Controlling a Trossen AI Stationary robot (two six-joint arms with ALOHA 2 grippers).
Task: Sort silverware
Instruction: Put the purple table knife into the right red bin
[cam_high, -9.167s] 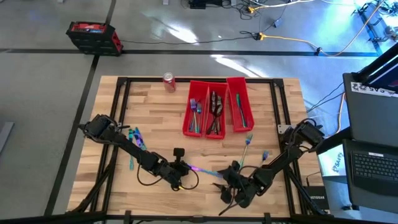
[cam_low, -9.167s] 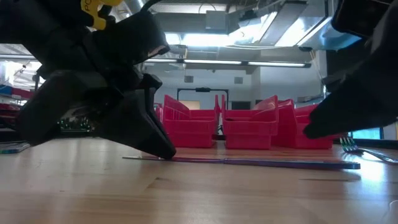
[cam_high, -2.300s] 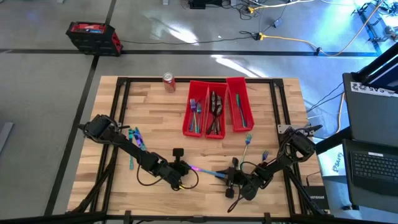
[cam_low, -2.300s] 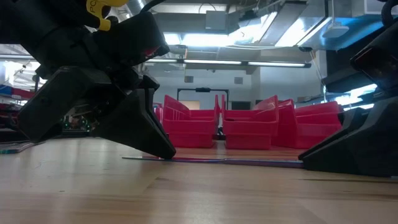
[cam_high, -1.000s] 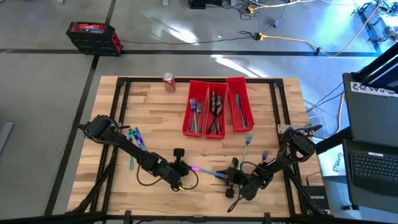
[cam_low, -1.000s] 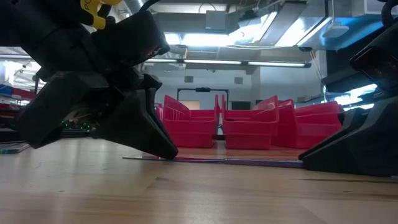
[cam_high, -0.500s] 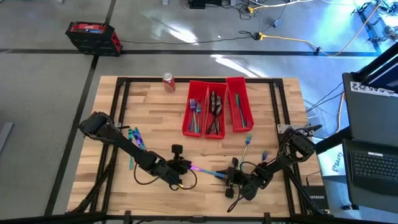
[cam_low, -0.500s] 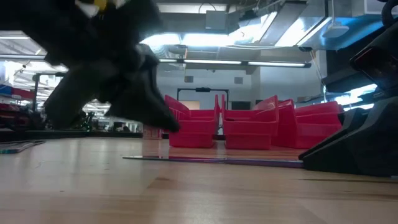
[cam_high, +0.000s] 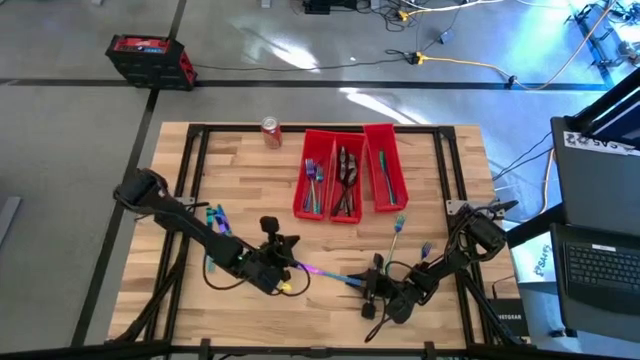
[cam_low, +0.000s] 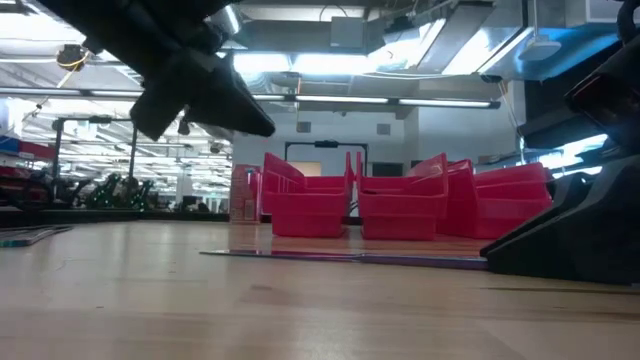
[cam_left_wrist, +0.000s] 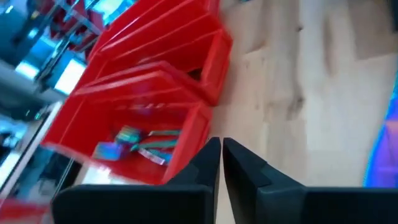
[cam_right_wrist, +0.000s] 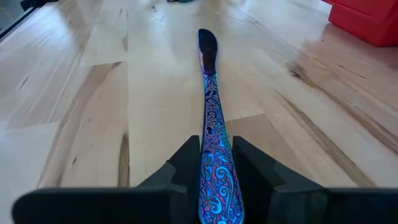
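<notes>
From above, no writing reads clearly on the red can (cam_high: 271, 131) at the far edge of the wooden surface (cam_high: 240, 180). Three red bins (cam_high: 345, 180) sit side by side at centre-far: the left one holds teal forks (cam_high: 314, 182), the middle one dark spoons (cam_high: 346, 178), the right one slim teal knives (cam_high: 387, 176). Loose silverware lies on the left (cam_high: 214, 228), and a fork (cam_high: 397, 232) lies right of centre. The left end effector (cam_high: 283, 262) is near-centre, beside the tip of an iridescent knife (cam_high: 328, 274); the right end effector (cam_high: 372, 284) is at the knife's other end.

Down at surface level, the knife (cam_low: 380, 259) lies flat on the wood in front of the bins (cam_low: 400, 205). The left end effector (cam_low: 225, 105) hangs above it, clear of the surface, and the right arm's dark bulk sits low at the right.

Left wrist view: the two dark fingers (cam_left_wrist: 208, 168) are pressed almost together, nothing between them, with forks in a bin (cam_left_wrist: 134, 118) ahead.

Right wrist view: the fingers (cam_right_wrist: 186, 165) are narrow and clamp the knife (cam_right_wrist: 210, 102) by its patterned handle, blade pointing away along the surface.
</notes>
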